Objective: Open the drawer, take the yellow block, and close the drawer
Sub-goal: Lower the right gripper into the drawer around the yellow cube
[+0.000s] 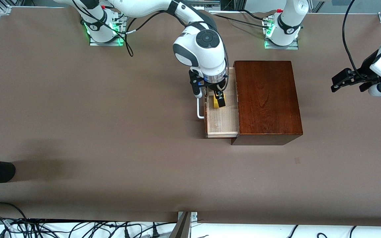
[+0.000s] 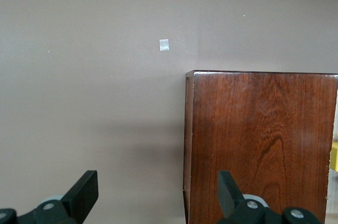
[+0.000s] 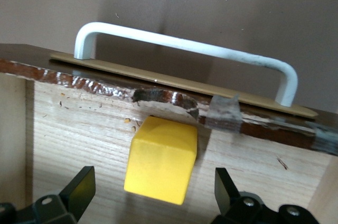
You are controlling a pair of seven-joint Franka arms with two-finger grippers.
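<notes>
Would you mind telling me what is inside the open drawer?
A yellow block lies in the drawer, between the right claw's open fingers. The drawer's part under the arm is hidden.

- I count one wooden box (image 1: 267, 99) on the table, dark and glossy.
- One drawer (image 1: 222, 120) belongs to it, and I see it pulled out.
- One white handle (image 3: 185, 49) sits on the drawer front; I see no second one.
- One yellow block (image 3: 161, 159) lies in the drawer, and I can find only that single cube.
- Two arms are on my screens, each with one gripper: the right gripper (image 1: 219, 99) and the left gripper (image 1: 349, 81), two in all.
- Each gripper shows me two fingers, so four fingers together.
- One small pale square mark (image 2: 164, 45) is on the table surface.
</notes>
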